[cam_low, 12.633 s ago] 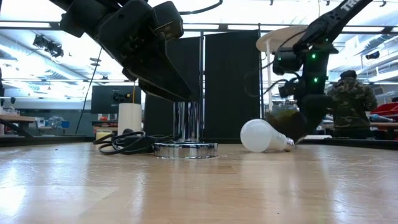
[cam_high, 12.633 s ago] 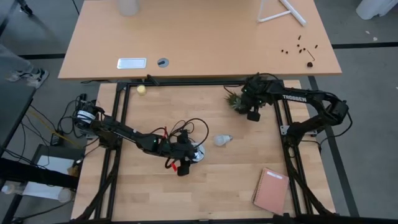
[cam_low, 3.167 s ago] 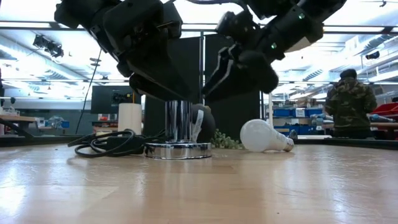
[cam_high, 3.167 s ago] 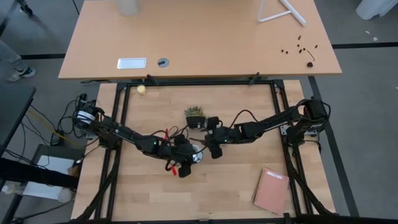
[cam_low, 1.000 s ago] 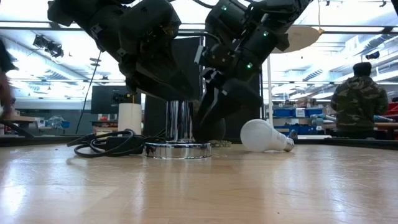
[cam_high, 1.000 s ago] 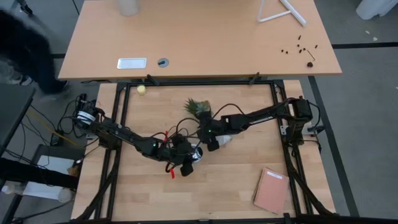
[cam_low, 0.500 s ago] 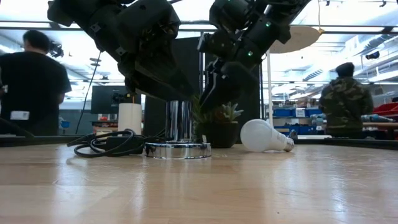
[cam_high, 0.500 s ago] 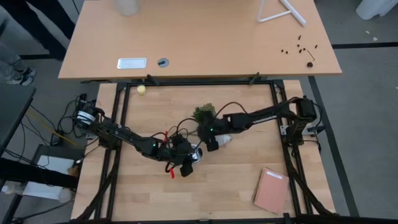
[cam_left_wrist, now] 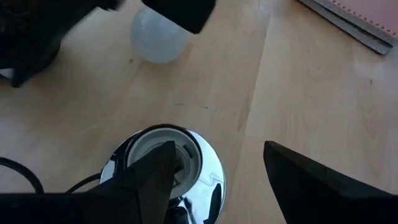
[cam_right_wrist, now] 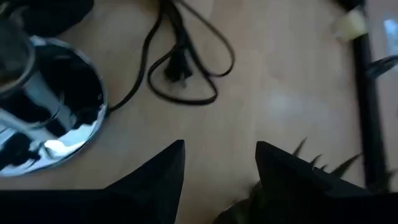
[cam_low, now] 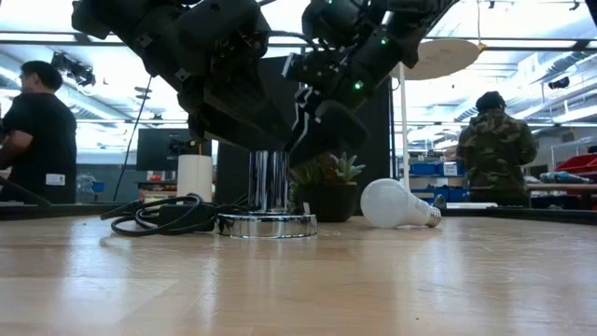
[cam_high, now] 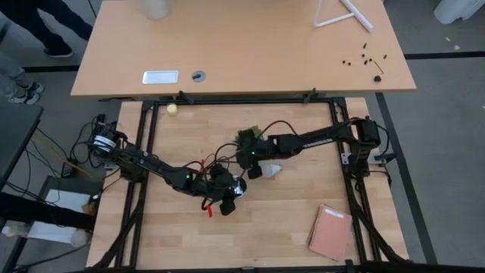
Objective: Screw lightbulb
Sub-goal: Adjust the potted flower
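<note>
Pale wooden counter (cam_high: pixel 288 220) in an open workshop, two people standing beyond. The lightbulb (cam_high: pixel 273 171) lies mid-counter, just beside the right claw (cam_high: pixel 255 171), fingers apart, empty. Left claw (cam_high: pixel 227 205) apart around the chrome socket base (cam_low: pixel 268 224).

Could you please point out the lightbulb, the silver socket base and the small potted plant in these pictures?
lightbulb (cam_low: pixel 394 204): low view, on its white frosted globe.
silver socket base (cam_low: pixel 268 224): low view, on the rim of its round disc.
potted plant (cam_low: pixel 328 200): low view, on its dark pot.
</note>
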